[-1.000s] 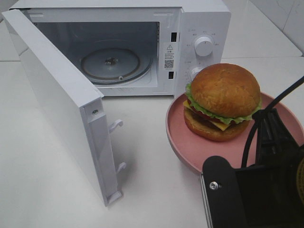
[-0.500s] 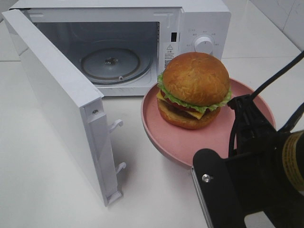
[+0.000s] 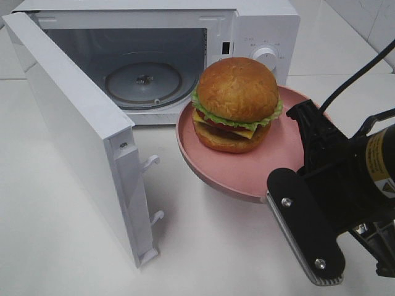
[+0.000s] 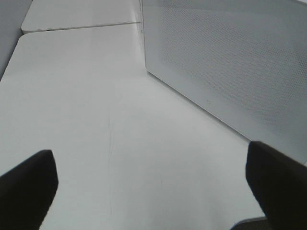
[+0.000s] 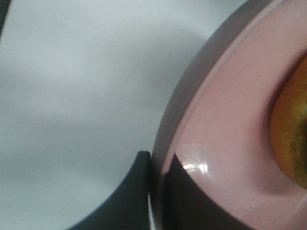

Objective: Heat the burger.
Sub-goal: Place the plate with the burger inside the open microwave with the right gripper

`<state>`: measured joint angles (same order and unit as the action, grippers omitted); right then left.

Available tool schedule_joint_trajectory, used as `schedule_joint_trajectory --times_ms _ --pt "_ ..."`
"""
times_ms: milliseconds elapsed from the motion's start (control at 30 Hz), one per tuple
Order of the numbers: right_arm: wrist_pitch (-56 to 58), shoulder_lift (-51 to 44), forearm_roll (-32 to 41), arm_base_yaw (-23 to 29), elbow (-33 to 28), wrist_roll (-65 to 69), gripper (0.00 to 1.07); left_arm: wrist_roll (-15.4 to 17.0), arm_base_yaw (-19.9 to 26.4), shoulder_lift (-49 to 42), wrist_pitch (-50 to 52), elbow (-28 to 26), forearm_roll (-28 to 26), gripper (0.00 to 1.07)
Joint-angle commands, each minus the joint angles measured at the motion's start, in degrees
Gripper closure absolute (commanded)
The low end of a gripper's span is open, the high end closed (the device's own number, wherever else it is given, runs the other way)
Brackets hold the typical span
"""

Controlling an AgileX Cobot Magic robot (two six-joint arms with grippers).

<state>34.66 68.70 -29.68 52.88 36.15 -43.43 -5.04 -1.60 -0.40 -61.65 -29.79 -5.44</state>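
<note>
My right end effector (image 5: 158,160) pinches the rim of the pink plate (image 3: 247,176); the burger (image 3: 236,105) sits just beyond, toward the open microwave (image 3: 265,24). My left end effector (image 4: 151,184), spread and empty, is farther.

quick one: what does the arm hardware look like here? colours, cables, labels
Right arm: black housing, a flat black rounded-end bar with silver screws, black cables, yellow label. Right pincer and left pincer: dark fingers, no markings visible.
</note>
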Motion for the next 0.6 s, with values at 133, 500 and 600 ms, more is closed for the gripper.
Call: schedule_joint_trajectory --times_ms 133,500,600 --pt "-6.02 -0.06 6.53 -8.37 0.11 -17.25 1.07 0.11 -0.34 -0.80 0.46 0.17 -0.23 0.07" --pt "-6.59 -0.06 18.05 -17.02 0.11 -37.30 1.07 0.11 -0.34 -0.80 0.46 0.17 -0.23 0.07" --pt "-6.70 -0.06 21.49 -18.45 0.11 -42.06 1.07 0.11 -0.34 -0.80 0.46 0.17 -0.23 0.07"
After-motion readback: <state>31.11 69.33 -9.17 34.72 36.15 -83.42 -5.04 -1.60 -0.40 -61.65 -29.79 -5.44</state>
